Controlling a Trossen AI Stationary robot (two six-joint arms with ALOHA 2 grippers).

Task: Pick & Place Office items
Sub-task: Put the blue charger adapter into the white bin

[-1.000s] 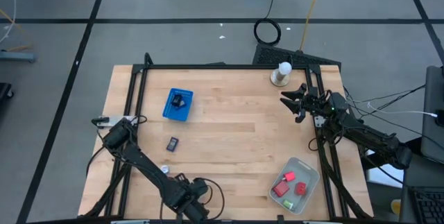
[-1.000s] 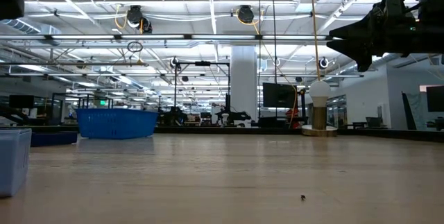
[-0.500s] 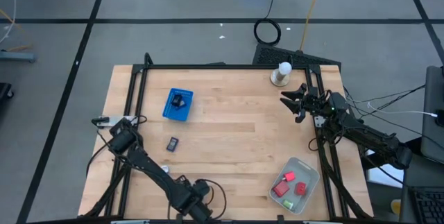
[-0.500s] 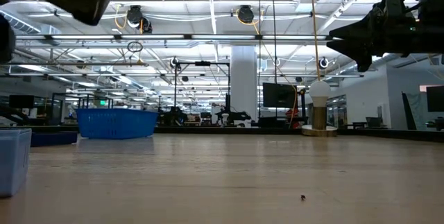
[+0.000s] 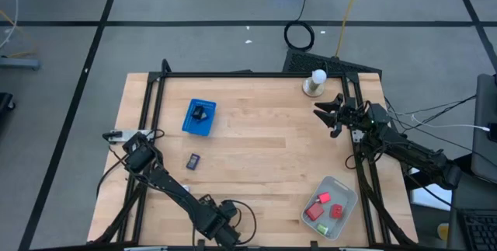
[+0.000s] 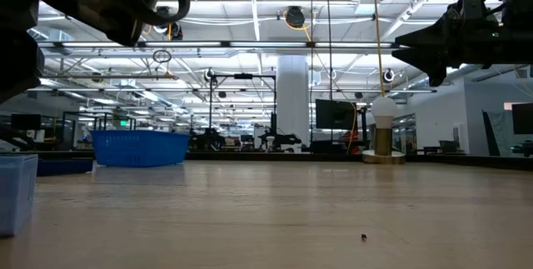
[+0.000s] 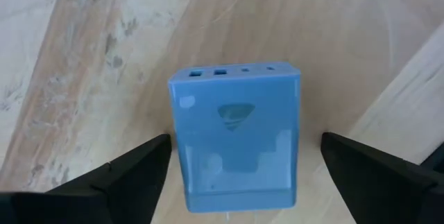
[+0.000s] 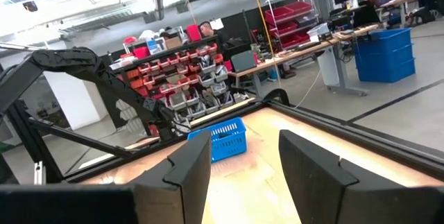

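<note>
High view: the left gripper sits near the table's bottom edge; the right gripper waits near the right edge, jaws partly open, empty. Left wrist view: jaws wide apart, straddling a blue block lying on the table without touching it.

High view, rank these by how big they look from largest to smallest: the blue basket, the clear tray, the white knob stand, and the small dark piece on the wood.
1. Clear tray
2. Blue basket, a little smaller
3. White knob stand
4. Small dark piece

All sit on the same table under a slanted camera, so nearness skews this somewhat.
</note>
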